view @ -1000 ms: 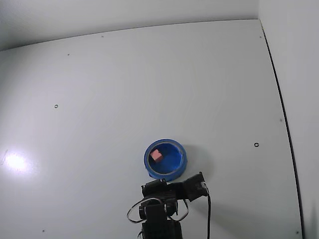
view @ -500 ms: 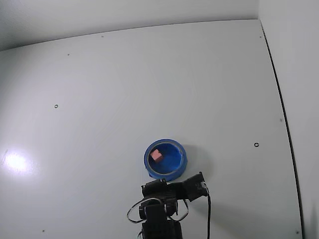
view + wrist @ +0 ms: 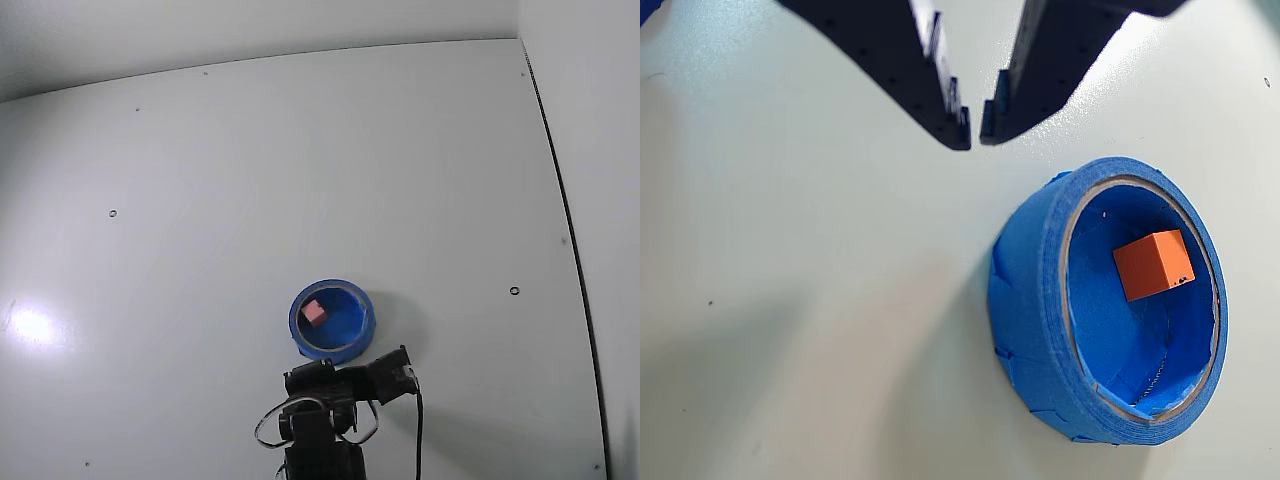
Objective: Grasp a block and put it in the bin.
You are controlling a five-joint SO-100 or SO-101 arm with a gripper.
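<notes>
Item: block [image 3: 1153,264], a small plain-faced cube, orange in our wrist view, pink-red in the fixed view [image 3: 314,312]. We find it inside the blue round bin [image 3: 1028,300], upper part, edges slightly skewed; no long axis. Surface: bare white table [image 3: 300,170]. Gripper [image 3: 975,125] beside the bin, fingertips almost touching, empty.
</notes>
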